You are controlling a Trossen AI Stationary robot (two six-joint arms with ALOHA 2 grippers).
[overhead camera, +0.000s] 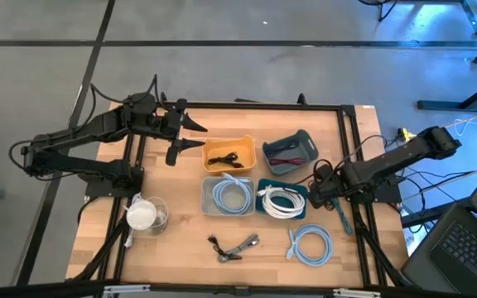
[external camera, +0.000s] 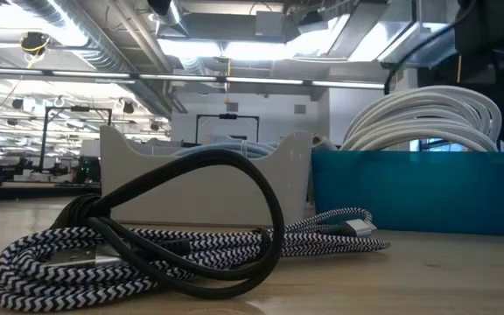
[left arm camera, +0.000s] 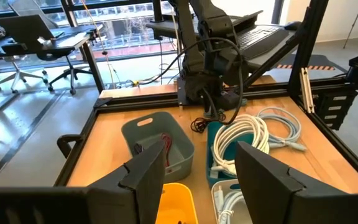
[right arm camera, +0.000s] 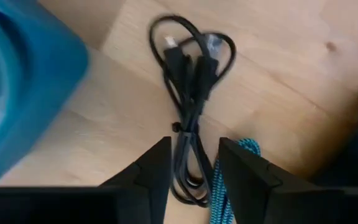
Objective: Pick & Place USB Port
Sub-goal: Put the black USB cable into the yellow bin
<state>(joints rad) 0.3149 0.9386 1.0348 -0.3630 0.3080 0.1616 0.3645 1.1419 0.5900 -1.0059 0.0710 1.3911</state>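
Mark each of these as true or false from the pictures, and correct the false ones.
1. The right claw hangs over a bundled black cable on the table. True.
2. The left claw is shut on a cable. False: it is open and holds nothing, beside the yellow bin.
3. The coiled white cable lies in the blue bin. True.
4. The grey bin holds nothing. False: a red and black cable lies in it.
5. A light blue coiled cable lies loose on the table. True.
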